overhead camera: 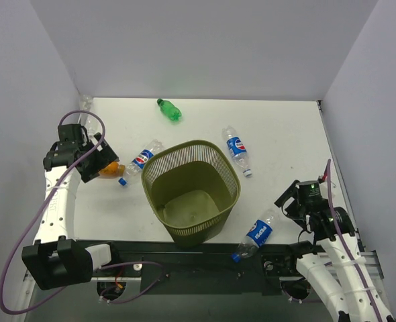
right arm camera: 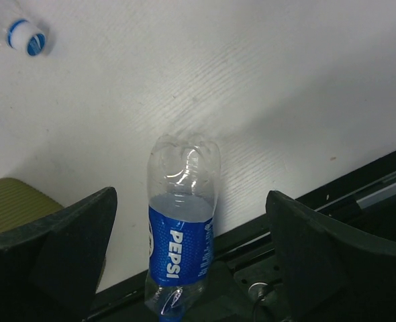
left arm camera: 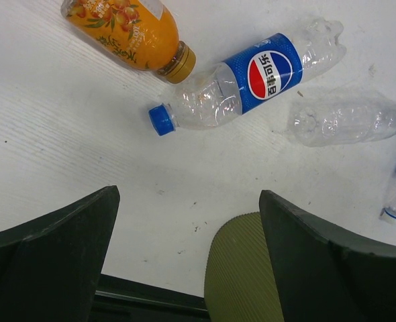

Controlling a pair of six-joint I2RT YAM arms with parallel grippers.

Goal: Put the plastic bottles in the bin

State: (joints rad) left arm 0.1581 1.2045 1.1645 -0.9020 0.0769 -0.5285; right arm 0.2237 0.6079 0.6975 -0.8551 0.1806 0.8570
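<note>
Left gripper [left arm camera: 188, 194] and right gripper [right arm camera: 191, 193] gape empty. The near-right Pepsi bottle [right arm camera: 181, 248] looks light, crushable; grasp its labelled middle.

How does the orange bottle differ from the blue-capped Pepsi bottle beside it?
The orange bottle is orange all over with a fruit-print label; the Pepsi bottle is clear with a blue label. The Pepsi bottle is dented and crumpled; the orange bottle looks smooth. Both lie on their sides on the table, outside the bin.
</note>
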